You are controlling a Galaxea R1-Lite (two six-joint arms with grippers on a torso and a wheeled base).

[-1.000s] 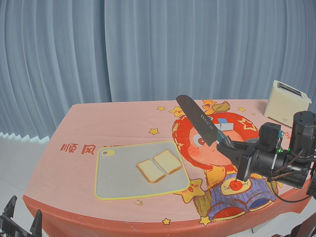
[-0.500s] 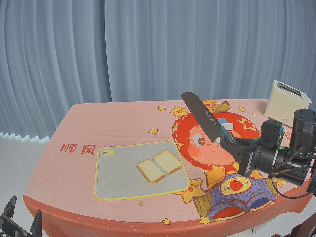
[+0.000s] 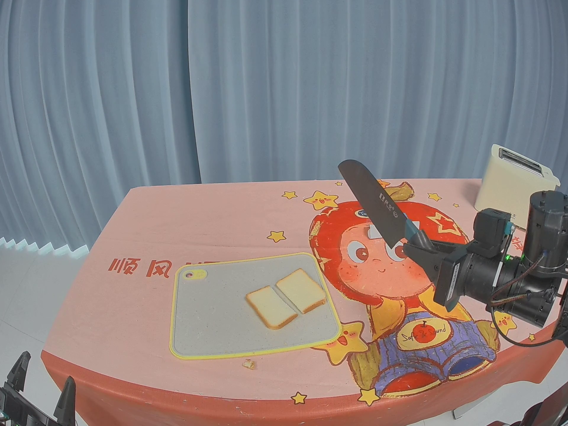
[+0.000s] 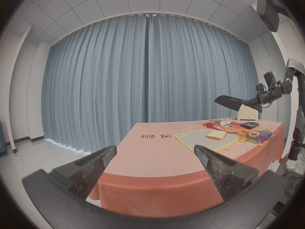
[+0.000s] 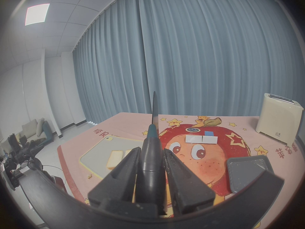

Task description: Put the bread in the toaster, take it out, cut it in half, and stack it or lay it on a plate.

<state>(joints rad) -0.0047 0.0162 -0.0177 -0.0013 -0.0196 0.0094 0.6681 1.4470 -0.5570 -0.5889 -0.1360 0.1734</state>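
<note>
The 2 bread halves (image 3: 271, 306) lay flat side by side on the cutting board (image 3: 207, 320) with a narrow gap between them, so the cut looked finished. Over the last 1 s the right gripper (image 3: 423, 249), clamped on the handle of the knife (image 3: 376, 199), had carried the blade steadily away from the cutting board toward the robot's right, keeping it raised with the tip up. That read as the knife being retired, not lined up for another stroke. The dark plate (image 5: 249, 172) sat well to the right of the cutting board, and the toaster (image 3: 515, 184) sat farther right and back. The left gripper (image 4: 154, 150) hung off the board's near left, fingers spread wide and holding nothing. What seemingly remained was setting the knife down and moving both halves to the plate. A crumb (image 3: 249, 363) lay just off the board's near edge.
</note>
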